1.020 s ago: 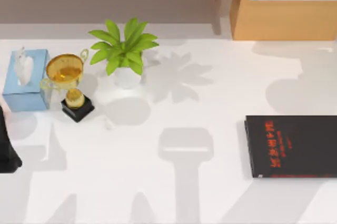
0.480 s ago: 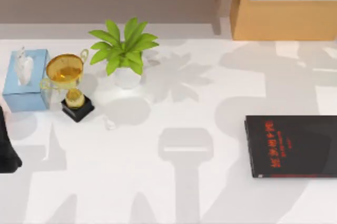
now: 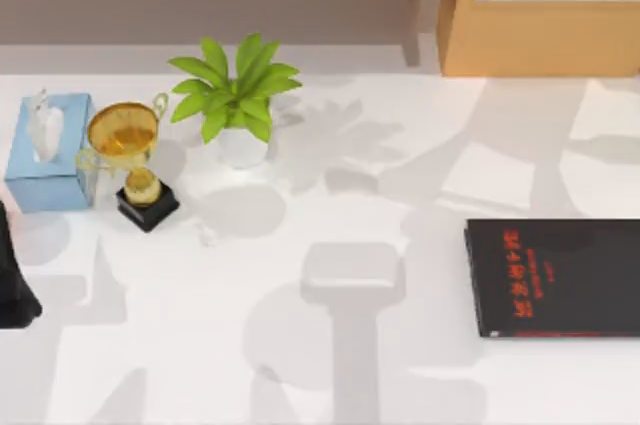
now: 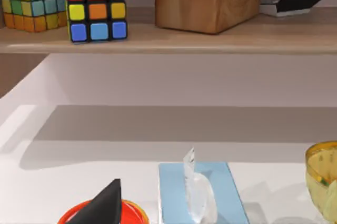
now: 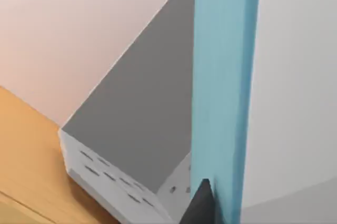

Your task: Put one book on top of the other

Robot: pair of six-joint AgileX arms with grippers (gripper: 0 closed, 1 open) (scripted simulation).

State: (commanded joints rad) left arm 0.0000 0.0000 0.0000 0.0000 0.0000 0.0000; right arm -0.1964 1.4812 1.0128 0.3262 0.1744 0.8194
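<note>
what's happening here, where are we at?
The right hand has the blue book up close against it in its wrist view, apparently held off the table. The black book lies flat at the table's right edge with nothing on it, so the stacking isn't done. The left arm sits parked at the left edge.

Black book [image 3: 553,277] flat at table's [image 3: 400,375] right edge

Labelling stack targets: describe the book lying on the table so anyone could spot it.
On the white table, look to the right edge. The large, flat, thin black book lies there alone, cover up. Red lettering and a reddish lower edge set it apart from the light-blue tissue box far left.
</note>
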